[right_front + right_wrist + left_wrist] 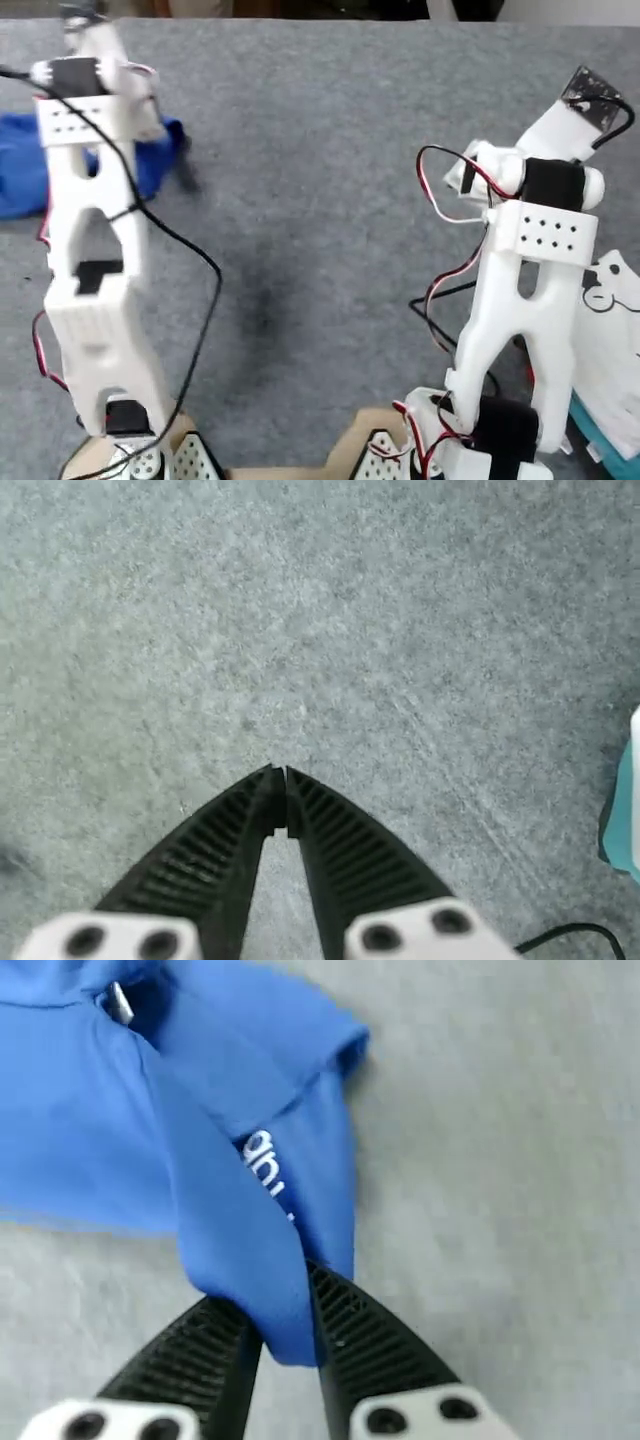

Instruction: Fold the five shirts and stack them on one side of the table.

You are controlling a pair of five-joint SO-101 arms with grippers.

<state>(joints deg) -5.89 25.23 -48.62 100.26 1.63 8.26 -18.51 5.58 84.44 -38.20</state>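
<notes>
Blue shirt soft, crumpled, part hidden behind left arm, fold pinched in left end effector, right end effector closed, empty, over grey felt-like table

I see a blue shirt lying crumpled at the far left of the desk, white print showing on one fold. A bunched edge of it is pinched in the left gripper. At the near right edge, a white shirt with black print lies flat on a teal shirt.
</notes>
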